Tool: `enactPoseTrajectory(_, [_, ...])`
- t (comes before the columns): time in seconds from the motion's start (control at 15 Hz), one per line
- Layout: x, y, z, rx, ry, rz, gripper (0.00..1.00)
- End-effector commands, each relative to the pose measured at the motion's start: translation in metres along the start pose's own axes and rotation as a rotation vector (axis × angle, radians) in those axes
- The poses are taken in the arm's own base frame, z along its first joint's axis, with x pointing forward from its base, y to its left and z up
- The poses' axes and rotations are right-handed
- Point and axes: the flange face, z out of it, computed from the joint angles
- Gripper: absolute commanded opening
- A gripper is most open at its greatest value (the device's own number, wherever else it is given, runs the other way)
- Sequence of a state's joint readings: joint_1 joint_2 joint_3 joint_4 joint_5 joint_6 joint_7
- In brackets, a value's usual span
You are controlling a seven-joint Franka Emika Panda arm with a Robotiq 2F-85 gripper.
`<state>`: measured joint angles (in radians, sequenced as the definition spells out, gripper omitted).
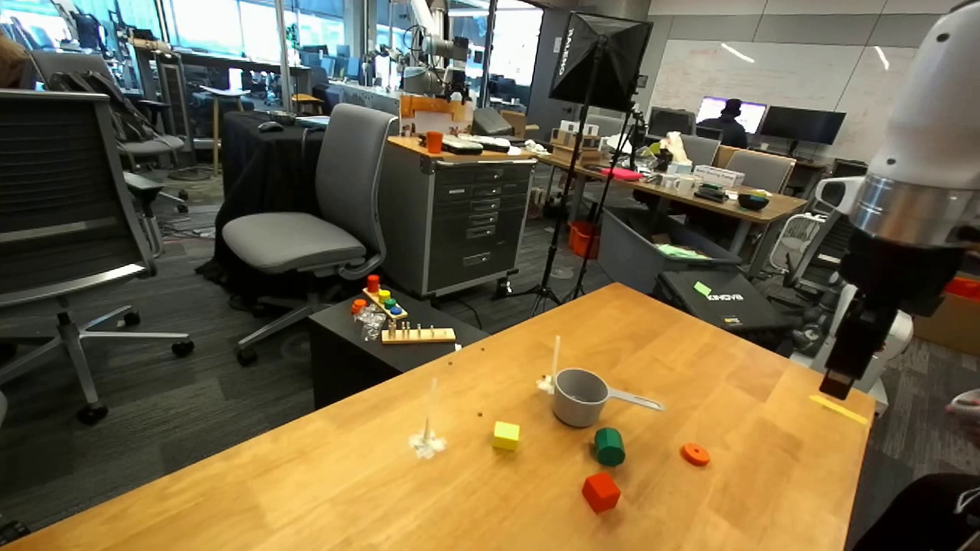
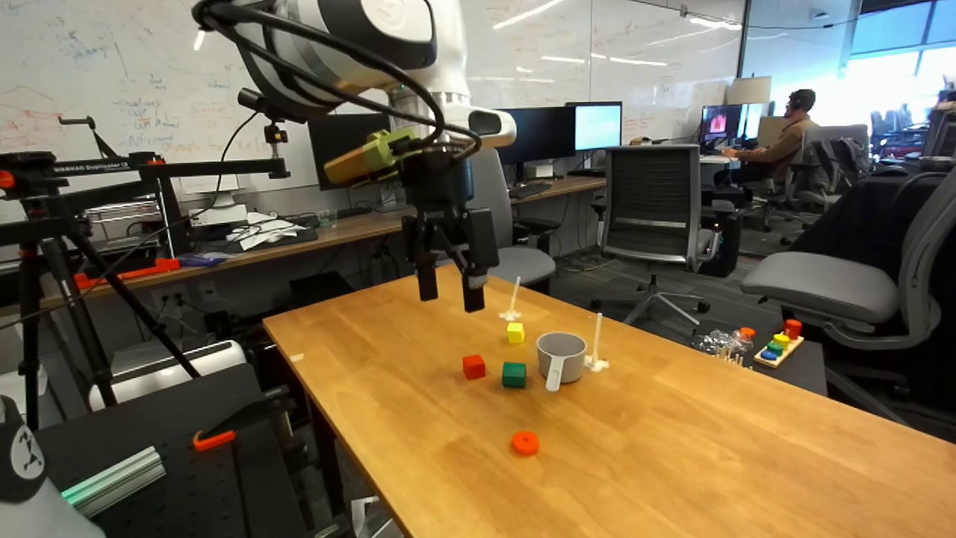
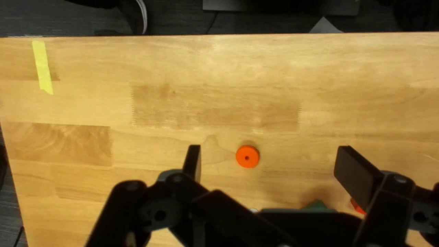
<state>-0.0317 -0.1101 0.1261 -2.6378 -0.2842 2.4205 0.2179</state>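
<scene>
Got the tool (image 3: 269,154) spread wide and empty, hanging above the table (image 1: 321,490), touching nothing. Nearest in wrist view: an orange disc (image 3: 248,153) with a small center hole. Shows between the jaws there, closer to the left one, but lying flat on the table below, not gripped.

In an exterior view, find it right of a green faceted block (image 1: 609,447) and a red cube (image 1: 602,492), apart from both. Partly hidden by the tool in wrist view: same green block and red cube, on the near side.

Farther back and left of the disc: gray measuring cup (image 1: 579,411), handle pointing right. Just beside it: a thin upright peg (image 1: 556,358) in a white blob (image 1: 546,385); can't tell whether touching the cup. Left of the cup: a yellow cube (image 1: 506,436), then a second thin upright peg (image 1: 429,417). Toward the right edge: a strip of yellow tape (image 1: 838,410).

Handling, best guess: light, stiff, probably wood or hard plastic, not fragile. Possibly a bit slick on the round rim. Take hold at the rim, straight across the full diameter, low and level, given the thin profile. Avoid an off-center pinch: could spin or squirt out. Don't count on the hole: looks too small to use.
</scene>
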Motion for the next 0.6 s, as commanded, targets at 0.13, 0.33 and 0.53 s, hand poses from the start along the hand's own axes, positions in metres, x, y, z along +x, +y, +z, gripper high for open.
enactPoseTrajectory(0.13, [0.004, -0.004, 0.005, -0.014, -0.009, -0.010, 1.00])
enactPoseTrajectory(0.33, [0.012, -0.008, 0.010, 0.023, -0.010, -0.081, 1.00])
enactPoseTrajectory(0.53, [0.034, -0.029, 0.018, 0.035, -0.019, -0.247, 1.00])
